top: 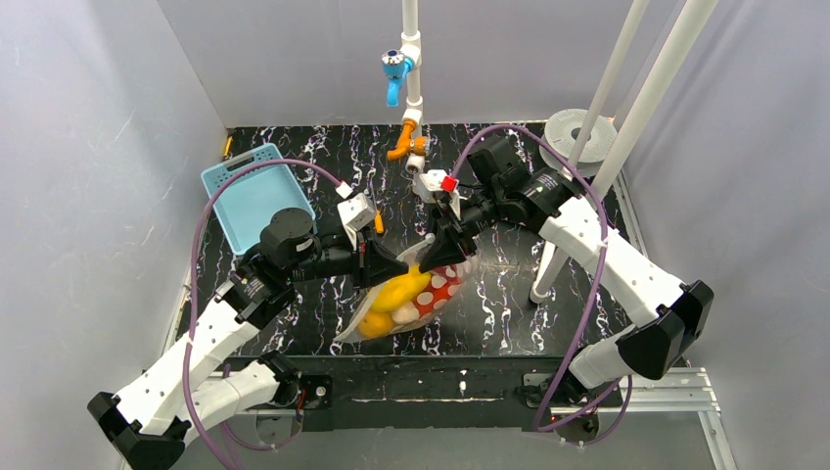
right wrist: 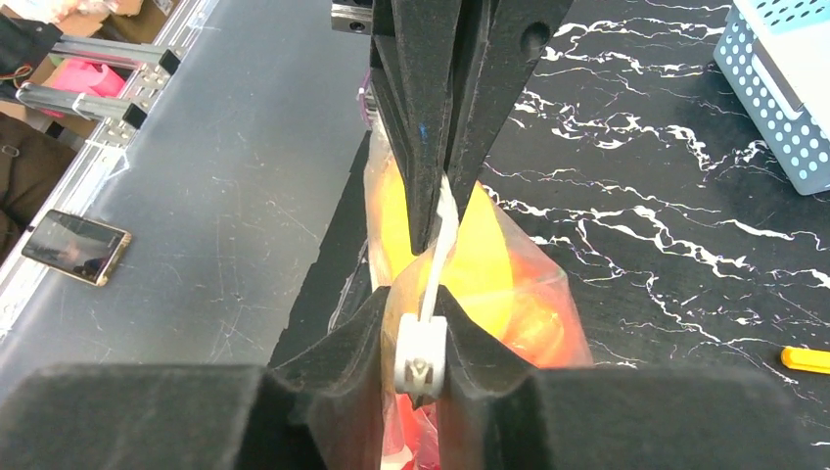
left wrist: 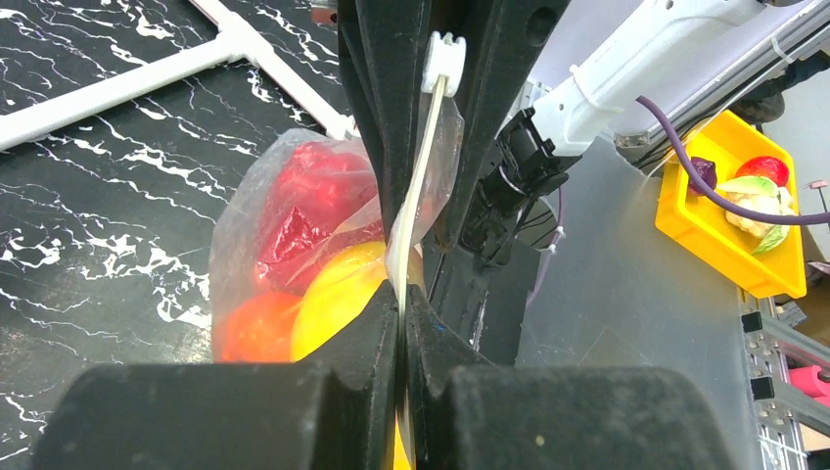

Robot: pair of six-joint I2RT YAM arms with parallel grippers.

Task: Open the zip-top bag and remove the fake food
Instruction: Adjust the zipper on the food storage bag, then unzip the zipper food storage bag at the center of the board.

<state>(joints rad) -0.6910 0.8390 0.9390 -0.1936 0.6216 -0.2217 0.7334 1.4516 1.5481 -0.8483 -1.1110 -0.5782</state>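
The zip-top bag (top: 406,299) hangs tilted between my two grippers above the black marbled table, its lower end near the front edge. Inside it is fake food: a yellow piece (top: 401,291), an orange piece (top: 375,323) and a red piece (left wrist: 294,235). My left gripper (top: 396,264) is shut on the bag's white zip strip (left wrist: 402,304). My right gripper (top: 440,257) is slightly open around the white zip slider (right wrist: 421,357), close to my left gripper. The two grippers face each other, fingertips close together. The slider also shows in the left wrist view (left wrist: 442,61).
A light blue perforated basket (top: 253,191) stands at the far left. White posts (top: 587,176) rise at the right, and a pipe with valves (top: 411,98) hangs at the back centre. A small yellow-orange object (right wrist: 805,359) lies on the table. A yellow bin (left wrist: 729,225) sits off the table.
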